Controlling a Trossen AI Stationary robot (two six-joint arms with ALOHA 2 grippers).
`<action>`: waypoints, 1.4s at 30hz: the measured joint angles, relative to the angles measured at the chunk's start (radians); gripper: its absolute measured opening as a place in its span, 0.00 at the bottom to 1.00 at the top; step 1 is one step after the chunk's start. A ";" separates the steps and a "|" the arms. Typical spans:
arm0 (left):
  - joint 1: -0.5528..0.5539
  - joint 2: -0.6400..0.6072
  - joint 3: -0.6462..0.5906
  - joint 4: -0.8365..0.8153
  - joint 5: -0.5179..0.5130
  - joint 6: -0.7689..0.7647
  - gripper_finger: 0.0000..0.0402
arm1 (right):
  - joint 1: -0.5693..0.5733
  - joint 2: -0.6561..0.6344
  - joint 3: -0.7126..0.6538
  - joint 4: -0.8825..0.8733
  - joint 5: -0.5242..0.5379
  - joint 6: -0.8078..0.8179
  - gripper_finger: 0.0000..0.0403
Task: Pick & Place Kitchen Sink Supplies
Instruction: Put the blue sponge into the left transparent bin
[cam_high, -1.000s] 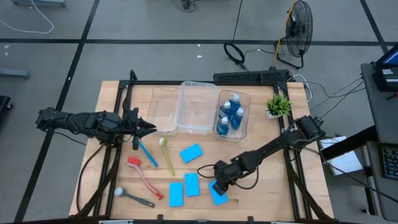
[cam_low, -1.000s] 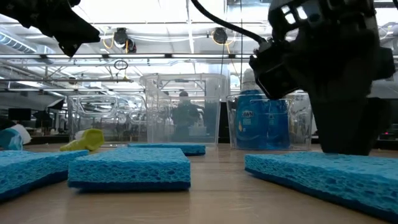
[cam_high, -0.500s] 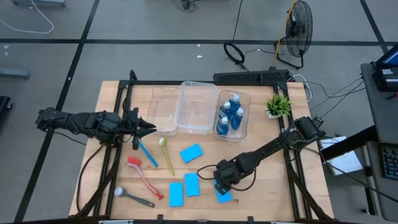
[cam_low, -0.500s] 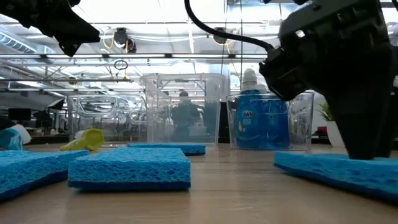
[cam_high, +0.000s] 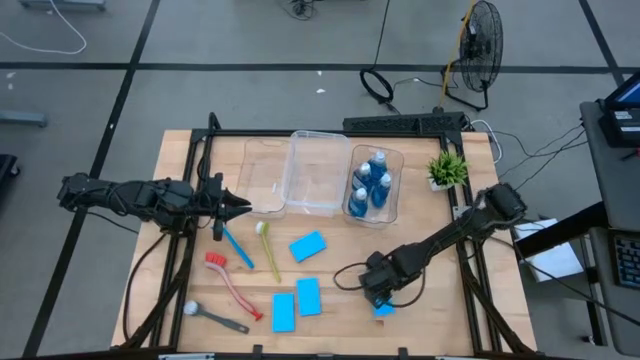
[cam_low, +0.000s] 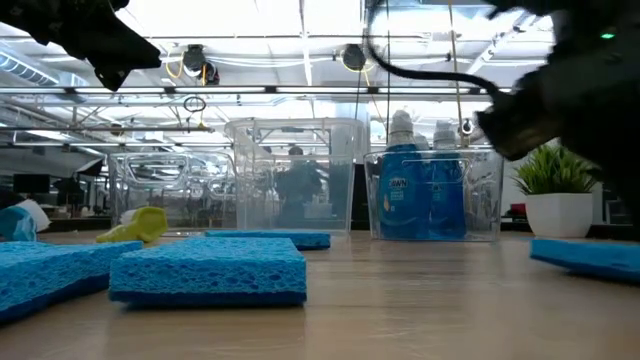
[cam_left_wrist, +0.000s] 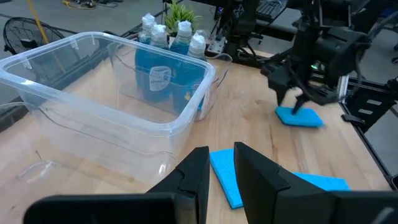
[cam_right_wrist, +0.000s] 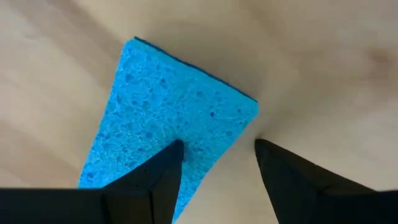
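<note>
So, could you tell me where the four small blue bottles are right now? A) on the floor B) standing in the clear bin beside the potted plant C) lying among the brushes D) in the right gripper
B: the bottles stand upright together inside the clear bin, next to the potted plant.

A small green plant (cam_high: 447, 168) sits at the far right of the wooden surface (cam_high: 420, 315), with clear bins (cam_high: 312, 172) to its left and a fan (cam_high: 482, 55) on the floor beyond.

Right claw (cam_high: 380, 300) low, fingers parted; left claw (cam_high: 243, 206) nearly closed.
</note>
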 joint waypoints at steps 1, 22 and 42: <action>0.000 0.000 0.000 0.000 0.000 0.000 0.19 | 0.000 -0.022 -0.002 -0.009 0.020 0.010 0.49; 0.000 0.000 0.000 0.000 0.000 -0.002 0.19 | -0.003 -0.152 0.002 0.227 0.020 -0.117 0.49; 0.000 0.000 0.000 0.000 0.001 0.000 0.19 | -0.003 -0.153 -0.029 0.248 0.020 -0.121 0.69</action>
